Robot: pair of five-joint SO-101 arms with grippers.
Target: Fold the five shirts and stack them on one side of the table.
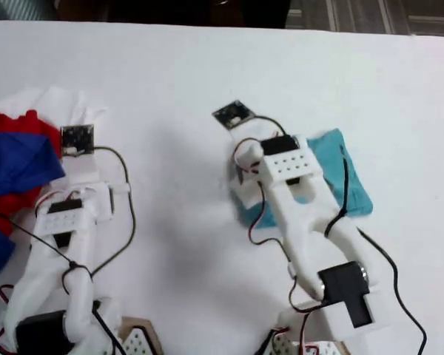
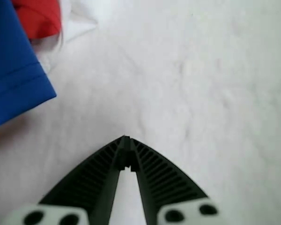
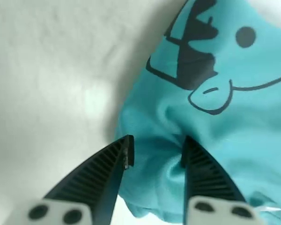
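White cloth covers the table (image 1: 177, 74) I am working over. On the right, a teal shirt (image 1: 351, 177) with a dark cartoon print lies folded under my right arm. The right gripper (image 3: 157, 150) is open, its jaws straddling a raised fold at the shirt's left edge, so the cloth sits directly between them. At the far left lies a loose heap: a blue shirt (image 1: 18, 166), a red shirt (image 1: 15, 126) and a white shirt (image 1: 59, 100). The left gripper (image 2: 126, 145) is closed and empty over bare cloth, just right of that heap, making the left arm the nearer one.
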